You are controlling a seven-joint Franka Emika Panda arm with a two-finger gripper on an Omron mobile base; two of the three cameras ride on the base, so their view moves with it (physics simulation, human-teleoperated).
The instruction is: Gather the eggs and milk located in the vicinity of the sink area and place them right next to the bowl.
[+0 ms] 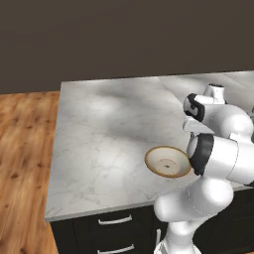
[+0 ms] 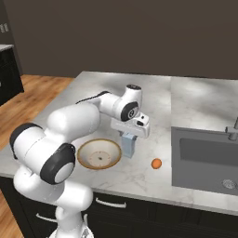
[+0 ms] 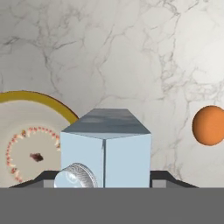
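The milk point(image 2: 128, 146) is a light blue carton standing upright just right of the bowl point(image 2: 99, 155), with my gripper point(image 2: 128, 137) holding it by its top. In the hand view the milk point(image 3: 107, 146) fills the gap between my dark fingertips point(image 3: 168, 176), and the gripper point(image 3: 105, 178) is shut on its sides. I cannot tell whether its base touches the counter. The cream bowl's golden rim point(image 3: 48, 100) lies right beside the carton. An orange-brown egg point(image 2: 156, 163) lies on the marble between carton and sink point(image 2: 204, 160); it also shows in the hand view point(image 3: 209, 125). My arm hides the carton in the left base view, where the bowl point(image 1: 167, 161) shows.
The dark sink basin has a metal tap point(image 2: 231, 128) at its far right. The marble counter point(image 1: 109, 134) stretches wide to the left of the bowl. Its front edge runs close below the bowl, with dark drawers point(image 1: 115, 220) underneath.
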